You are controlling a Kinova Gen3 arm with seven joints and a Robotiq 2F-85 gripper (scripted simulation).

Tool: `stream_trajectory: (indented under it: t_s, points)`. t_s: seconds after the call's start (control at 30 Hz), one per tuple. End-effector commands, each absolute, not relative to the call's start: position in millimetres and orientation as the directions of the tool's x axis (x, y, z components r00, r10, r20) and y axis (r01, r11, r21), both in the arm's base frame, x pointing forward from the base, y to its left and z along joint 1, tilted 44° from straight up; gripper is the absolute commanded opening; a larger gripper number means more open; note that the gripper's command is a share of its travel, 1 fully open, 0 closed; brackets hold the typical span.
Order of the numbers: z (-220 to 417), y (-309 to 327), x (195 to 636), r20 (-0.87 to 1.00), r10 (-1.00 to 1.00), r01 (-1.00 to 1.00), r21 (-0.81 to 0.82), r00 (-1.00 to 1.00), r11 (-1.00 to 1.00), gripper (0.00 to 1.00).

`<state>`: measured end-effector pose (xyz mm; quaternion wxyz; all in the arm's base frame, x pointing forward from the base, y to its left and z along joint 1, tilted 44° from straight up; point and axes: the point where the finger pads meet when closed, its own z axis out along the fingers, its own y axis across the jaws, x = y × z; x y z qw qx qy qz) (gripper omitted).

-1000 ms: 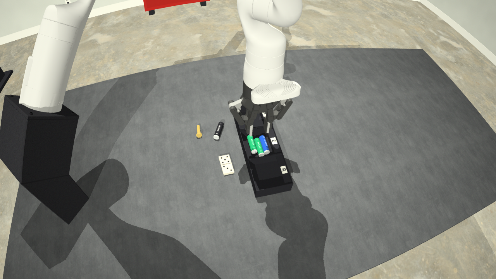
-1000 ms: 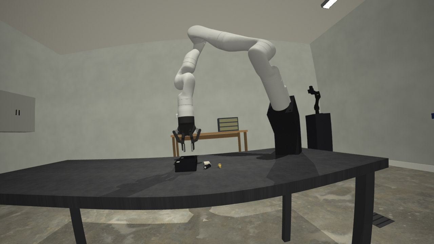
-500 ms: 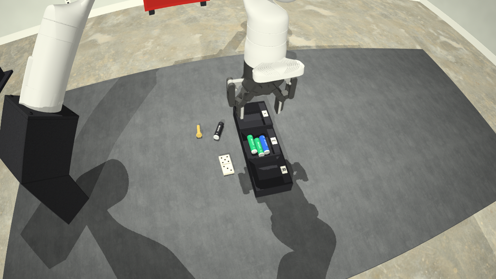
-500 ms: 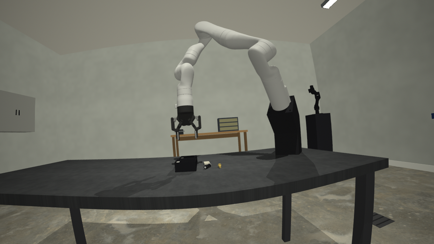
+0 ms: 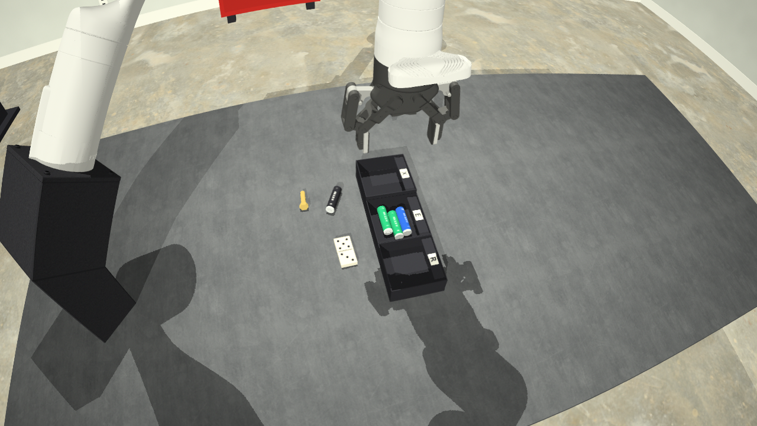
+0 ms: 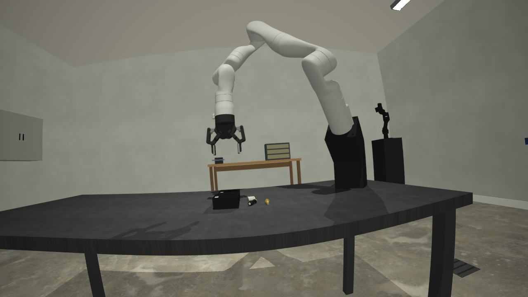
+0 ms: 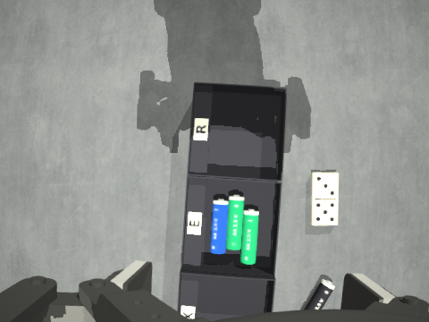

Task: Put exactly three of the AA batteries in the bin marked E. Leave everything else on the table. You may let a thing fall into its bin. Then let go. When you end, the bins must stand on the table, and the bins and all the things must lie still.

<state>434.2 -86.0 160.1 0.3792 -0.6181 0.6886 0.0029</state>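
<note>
Batteries, 3 of them, lie side by side in the bin marked E (image 5: pixel 423 226) (image 7: pixel 195 250), and we see 2 green and 1 blue: an outer green battery (image 5: pixel 384 219) (image 7: pixel 249 237), a middle green battery (image 5: pixel 395 224) (image 7: pixel 235 224) and a blue battery (image 5: pixel 403 220) (image 7: pixel 219 227). Our pincer (image 5: pixel 400 147) (image 6: pixel 226 153) (image 7: pixel 247 291) is spread fully open, with nothing between its fingers, and hangs above the desk (image 5: pixel 555 212) (image 6: pixel 147 221) (image 7: pixel 67 134), well apart from the batteries. We have the 3 bins standing in a row, E between X (image 5: pixel 383 183) (image 7: pixel 232 295) and R (image 5: pixel 416 290) (image 7: pixel 246 107); we see nothing lying in R. Outside them, on the desk, we find a black battery (image 5: pixel 333 199) (image 6: pixel 252 203) (image 7: pixel 319 297), a white domino (image 5: pixel 345 251) (image 6: pixel 251 198) (image 7: pixel 324 199) with black dots, lying flat, and a small yellow bolt-like piece (image 5: pixel 303 200) (image 6: pixel 267 201) near the black battery.
</note>
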Motion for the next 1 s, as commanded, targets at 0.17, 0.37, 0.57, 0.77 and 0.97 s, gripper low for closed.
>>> stream_trajectory:
  t_s: [0.17,0.37,0.57,0.77,0.97]
  points:
    - [181.7,-108.0,416.3,-0.525,-0.85,-0.852,-0.462,0.04,0.246,1.0]
    - [179.6,-107.8,414.9,-0.526,-0.85,-0.854,-0.457,0.034,0.248,1.0]
    - [180.7,-107.1,416.9,-0.525,-0.85,-0.851,-0.463,0.038,0.247,1.0]
    - [180.7,-107.1,416.9,-0.525,-0.85,-0.851,-0.463,0.038,0.247,1.0]
    - [180.7,-107.1,416.9,-0.525,-0.85,-0.851,-0.463,0.038,0.247,1.0]
